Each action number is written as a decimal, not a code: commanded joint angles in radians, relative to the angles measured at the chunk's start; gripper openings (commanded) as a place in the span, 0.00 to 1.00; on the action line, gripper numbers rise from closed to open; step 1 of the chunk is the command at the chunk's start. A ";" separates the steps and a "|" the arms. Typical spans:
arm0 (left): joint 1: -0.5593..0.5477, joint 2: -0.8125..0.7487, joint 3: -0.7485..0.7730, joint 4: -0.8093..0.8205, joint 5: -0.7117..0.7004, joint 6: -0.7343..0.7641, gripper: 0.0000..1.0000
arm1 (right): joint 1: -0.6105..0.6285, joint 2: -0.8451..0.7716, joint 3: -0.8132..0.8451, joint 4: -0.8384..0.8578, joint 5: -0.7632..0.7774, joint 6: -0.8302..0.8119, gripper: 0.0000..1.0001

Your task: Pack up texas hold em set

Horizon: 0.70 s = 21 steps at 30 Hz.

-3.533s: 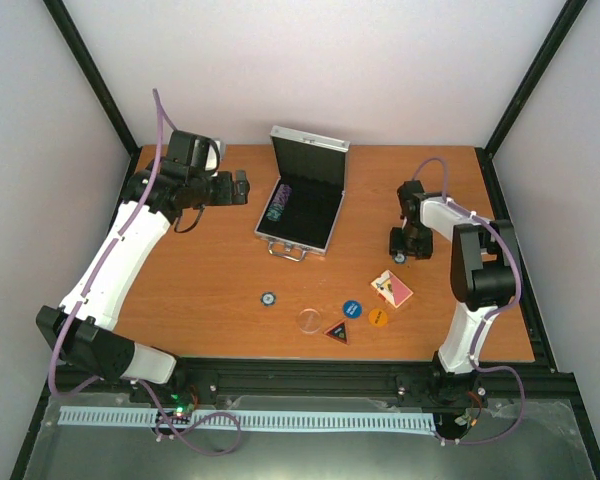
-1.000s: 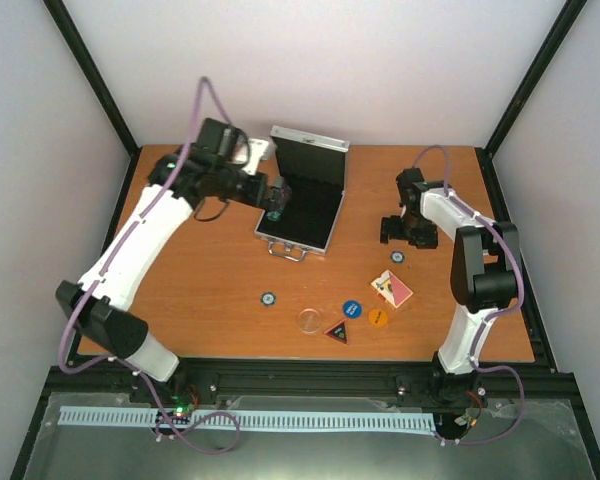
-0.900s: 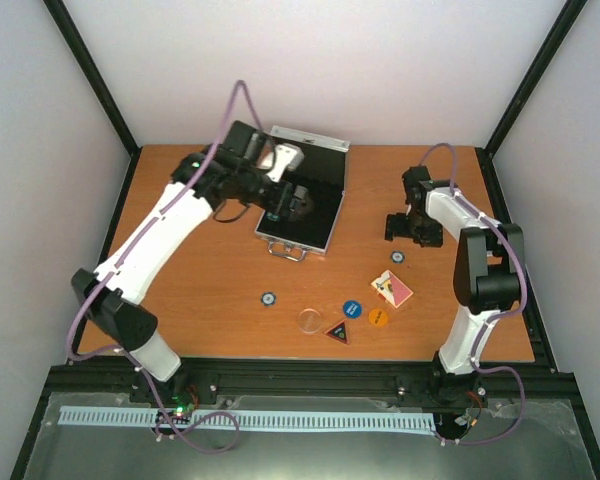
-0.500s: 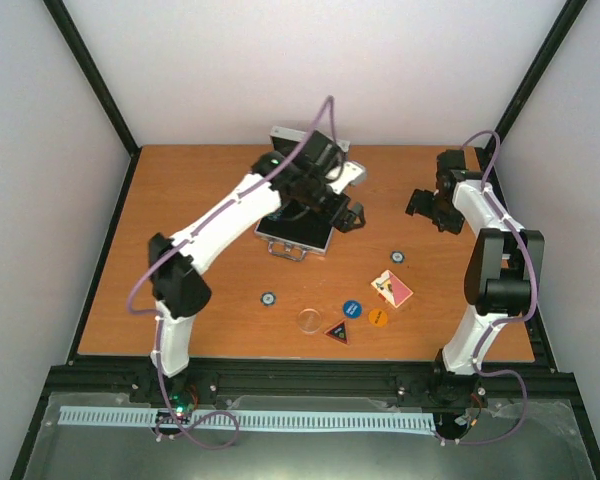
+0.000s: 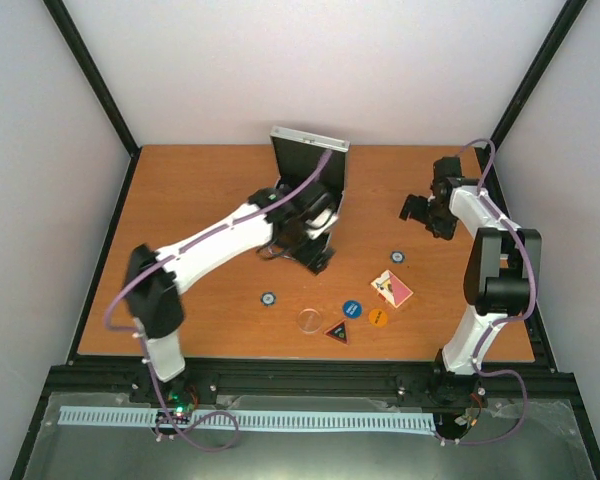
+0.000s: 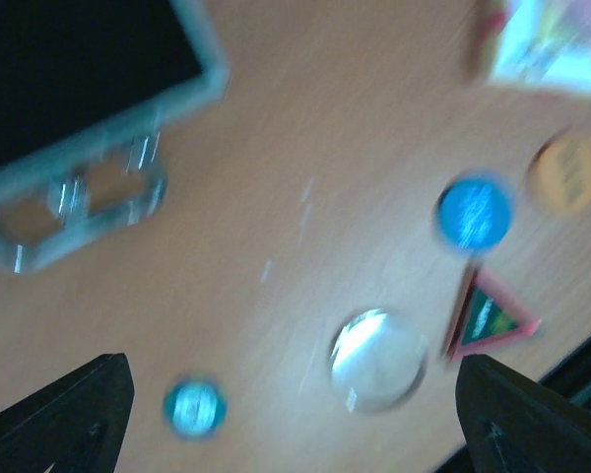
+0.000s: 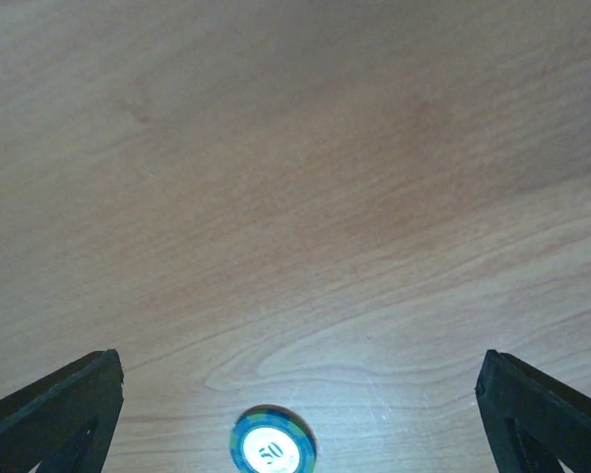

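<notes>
Now | left fingers (image 6: 79, 414) spread | right fingers (image 7: 59, 414) spread near chip (image 7: 271, 450) | left arm (image 5: 220, 235) hides case (image 5: 308, 150) base

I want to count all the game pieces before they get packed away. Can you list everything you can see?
case: one, silver with black lining, open, far middle of the table
poker chips: two, blue-green and white; one in front of the case, the other towards the right arm
round buttons: two, blue and orange, side by side near the front
clear disc: one, see-through, left of the triangular button
triangular button: one, dark with a red edge, front
card deck: one, red and white, behind the orange button
table: one, brown wood
left gripper: open, by the case
right gripper: open, over bare table
</notes>
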 commanded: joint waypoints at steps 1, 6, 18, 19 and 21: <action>0.023 -0.286 -0.366 0.059 -0.135 -0.201 0.91 | 0.008 -0.033 -0.055 0.032 -0.028 0.007 1.00; 0.030 -0.510 -0.659 0.144 -0.186 -0.314 0.88 | 0.045 -0.030 -0.080 0.022 -0.005 -0.013 1.00; 0.033 -0.490 -0.914 0.454 -0.208 -0.310 0.84 | 0.092 -0.024 -0.039 -0.018 0.029 -0.012 1.00; 0.033 -0.476 -0.921 0.482 -0.195 -0.294 0.84 | 0.095 -0.027 -0.037 -0.023 0.030 -0.011 1.00; 0.035 -0.452 -0.934 0.540 -0.151 -0.266 0.84 | 0.100 -0.034 -0.034 -0.029 0.033 -0.012 1.00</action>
